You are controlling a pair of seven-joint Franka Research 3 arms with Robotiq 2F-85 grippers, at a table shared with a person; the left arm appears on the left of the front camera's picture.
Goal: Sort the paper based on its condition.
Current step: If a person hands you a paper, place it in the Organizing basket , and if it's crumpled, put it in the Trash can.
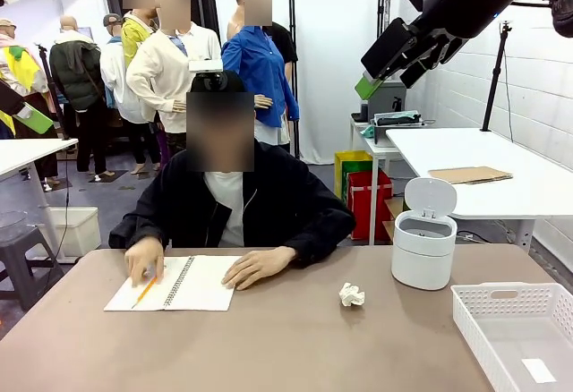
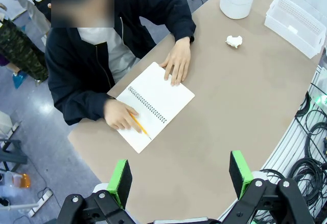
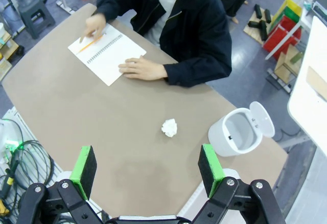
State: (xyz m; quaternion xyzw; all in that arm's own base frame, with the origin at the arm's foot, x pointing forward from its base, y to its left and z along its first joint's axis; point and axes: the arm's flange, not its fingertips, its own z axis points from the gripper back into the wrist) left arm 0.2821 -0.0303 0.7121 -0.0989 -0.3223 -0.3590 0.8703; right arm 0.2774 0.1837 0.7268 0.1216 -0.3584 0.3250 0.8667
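Lying near the open bin (image 1: 423, 249), the crumpled paper (image 1: 352, 295) awaits sorting. Left gripper (image 2: 180, 178) and right gripper (image 3: 147, 169) hover, fingers released.

Paper wad (image 1: 352, 295) on table (image 1: 269, 347) between notebook (image 1: 204, 283) and basket (image 1: 467, 316); bin (image 1: 424, 253) lid up

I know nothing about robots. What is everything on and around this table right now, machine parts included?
paper wad: one, white, crumpled, mid-table near the bin
notebook: one, white, spiral-bound, open before the person
pencil: one, yellow, held on the notebook
bin: one, white, lid up, far right
basket: one, white, near right corner
slip: one, white, flat in the basket
table: one, brown
person's hands: two, on the notebook
left gripper: black, green pads, open, high above the table
right gripper: the same, open
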